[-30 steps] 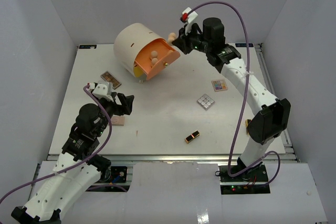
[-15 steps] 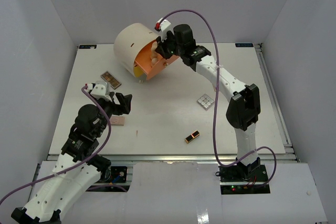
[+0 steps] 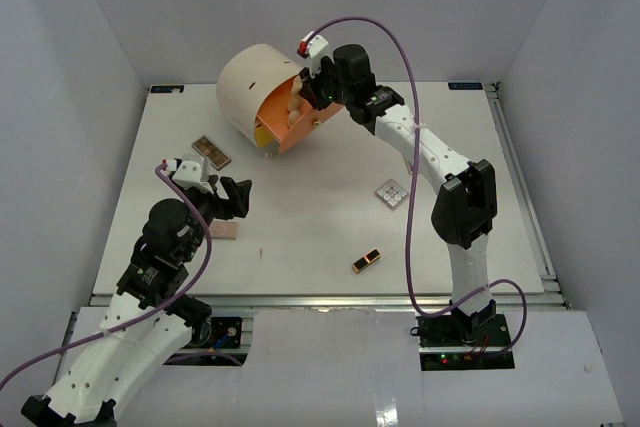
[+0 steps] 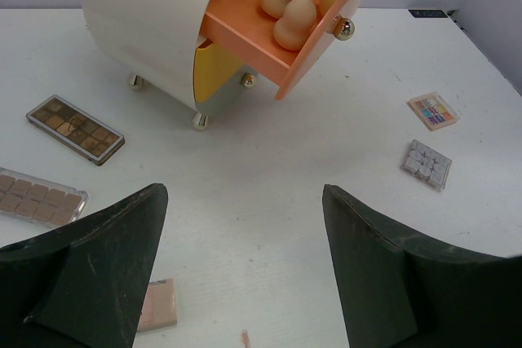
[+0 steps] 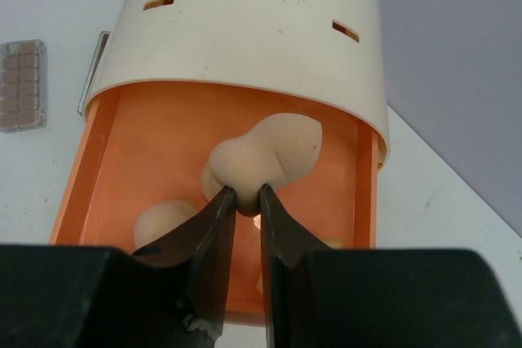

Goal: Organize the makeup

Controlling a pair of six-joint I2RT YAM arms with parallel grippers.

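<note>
In the right wrist view, the right jaws are standing nearly closed, pinching the narrow end of a tan egg-shaped sponge (image 5: 269, 151). They are holding it over the floor of the pulled-out orange drawer (image 5: 106, 152). Another tan sponge (image 5: 163, 222) is lying below and left of the jaws.

In the top external view, the right arm is reaching over that drawer on the cream cylindrical drawer unit (image 3: 250, 77). A second ago the right jaws were hanging outside the drawer's right edge with the sponge; now they are sitting above its inside. The sponge looks placed for release, which would be finishing the sponge group. The left jaws are hovering wide open and empty, unmoved. A flat pinkish-tan palette (image 3: 225, 231) is lying just below them on the white desk (image 3: 300, 227). A black-and-gold slim case (image 3: 366, 261) and a small square grey palette (image 3: 392, 193) are lying well apart from both jaws, not yet sorted.

In the left wrist view, a brown-shade rectangular palette (image 4: 75, 129) is lying ahead-left of the open left jaws. A multicoloured square palette (image 4: 433, 111) is lying ahead-right.
</note>
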